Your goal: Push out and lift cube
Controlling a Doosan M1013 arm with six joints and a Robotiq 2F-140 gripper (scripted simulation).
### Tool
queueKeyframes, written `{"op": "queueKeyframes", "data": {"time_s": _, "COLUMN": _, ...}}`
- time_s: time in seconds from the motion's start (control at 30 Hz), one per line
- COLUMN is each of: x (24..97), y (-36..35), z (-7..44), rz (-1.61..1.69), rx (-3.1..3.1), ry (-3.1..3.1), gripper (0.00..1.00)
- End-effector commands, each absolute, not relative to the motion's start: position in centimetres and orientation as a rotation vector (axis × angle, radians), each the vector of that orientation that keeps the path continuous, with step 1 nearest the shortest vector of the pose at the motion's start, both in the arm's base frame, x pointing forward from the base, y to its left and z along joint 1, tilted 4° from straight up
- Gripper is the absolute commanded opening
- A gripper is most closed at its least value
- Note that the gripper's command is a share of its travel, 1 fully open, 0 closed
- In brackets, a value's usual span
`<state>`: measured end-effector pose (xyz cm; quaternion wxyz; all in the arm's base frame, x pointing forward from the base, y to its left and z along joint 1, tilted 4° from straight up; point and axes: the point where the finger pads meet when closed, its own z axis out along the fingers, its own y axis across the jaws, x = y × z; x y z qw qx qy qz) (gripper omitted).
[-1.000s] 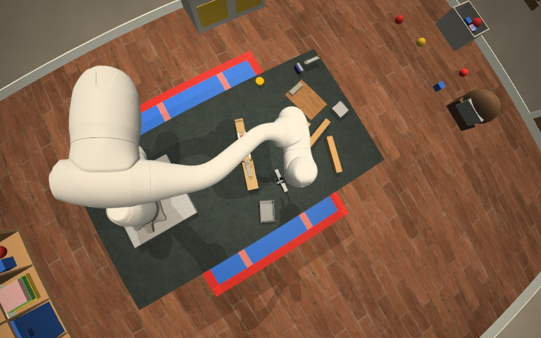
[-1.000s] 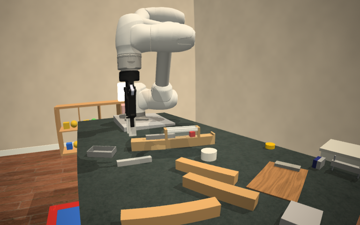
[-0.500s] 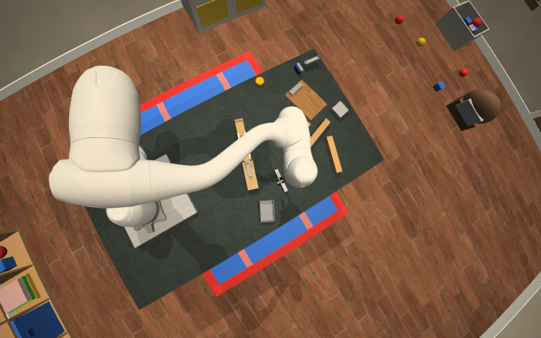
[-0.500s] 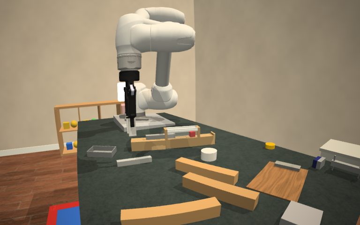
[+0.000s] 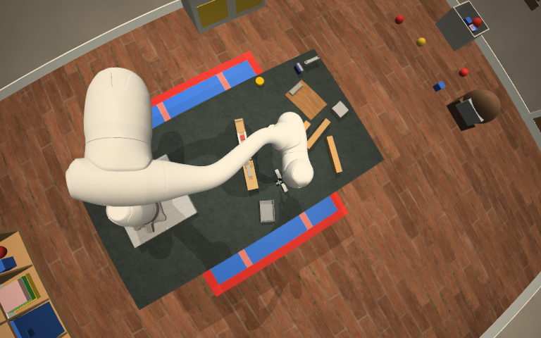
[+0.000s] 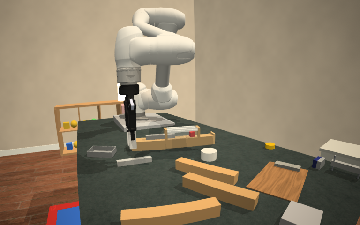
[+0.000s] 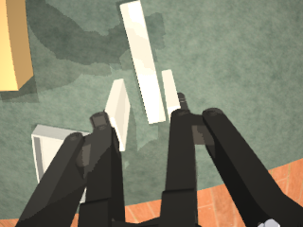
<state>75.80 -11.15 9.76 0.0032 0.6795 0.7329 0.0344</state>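
"What's the gripper [image 5: 281,180] [image 6: 132,143] [image 7: 145,89] doing?"
"Hovering above the pale bar [image 5: 284,188] [image 6: 134,161] [image 7: 142,61], fingers parted a little, gripping nothing."
"And the cube [image 5: 241,137] [image 6: 192,133]?"
"Sitting inside the channel [image 5: 252,184] [image 6: 151,145] [image 7: 11,47], under the white slats [image 6: 182,129], nearer the raised lip [image 6: 213,134]."

A playroom-like room, with toy-filled cubby shelves [image 5: 25,267] [image 6: 57,127] and balls [image 5: 399,19] on wood flooring [image 5: 399,239] [image 6: 34,180].

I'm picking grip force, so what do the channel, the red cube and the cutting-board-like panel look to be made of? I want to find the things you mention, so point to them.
Channel [image 5: 251,183] [image 6: 151,145]: probably wood, matte, judging by its plain tan colour; painted plastic is possible.
Red cube [image 5: 242,137] [image 6: 192,133]: unclear, perhaps plastic; evenly coloured, no grain.
Panel [image 5: 308,101] [image 6: 278,180]: likely wood or wood-look laminate, with visible streaky grain.
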Motion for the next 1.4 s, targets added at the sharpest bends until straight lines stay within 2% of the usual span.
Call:
{"op": "queueKeyframes", "data": {"time_s": 0.0, "x": 75.9, "y": -10.9, "z": 7.0, "rz": 0.109, "rx": 2.121, "ry": 2.31, "gripper": 0.23}}
{"op": "queueKeyframes", "data": {"time_s": 0.87, "x": 76.1, "y": -10.7, "z": 3.3, "rz": 0.109, "rx": 2.121, "ry": 2.31, "gripper": 0.23}}
{"op": "queueKeyframes", "data": {"time_s": 1.37, "x": 76.1, "y": -10.7, "z": 3.2, "rz": 0.109, "rx": 2.121, "ry": 2.31, "gripper": 0.23}}
